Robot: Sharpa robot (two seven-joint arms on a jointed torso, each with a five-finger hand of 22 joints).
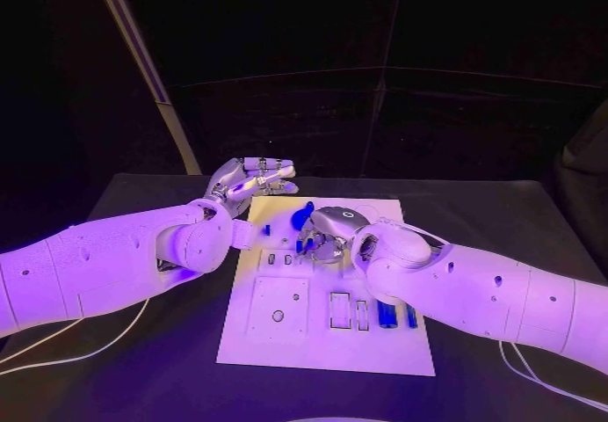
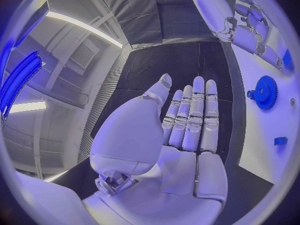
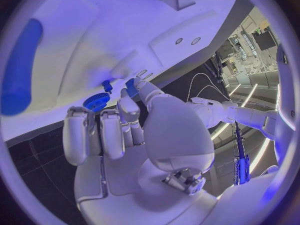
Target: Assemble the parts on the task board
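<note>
I see the task board (image 1: 272, 338) at table (image 1: 152, 369) centre; a gear (image 2: 267, 92) stands at its twelve o'clock end, two bars (image 1: 387, 314) at four o'clock.

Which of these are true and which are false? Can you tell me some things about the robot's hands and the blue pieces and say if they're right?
1. The left hand is holding a blue piece. False: it is flat and holds nothing.
2. A blue gear sits on the task board. True.
3. The right hand is over the task board. True.
4. The task board is black. False: it is white, on a black table.
</note>
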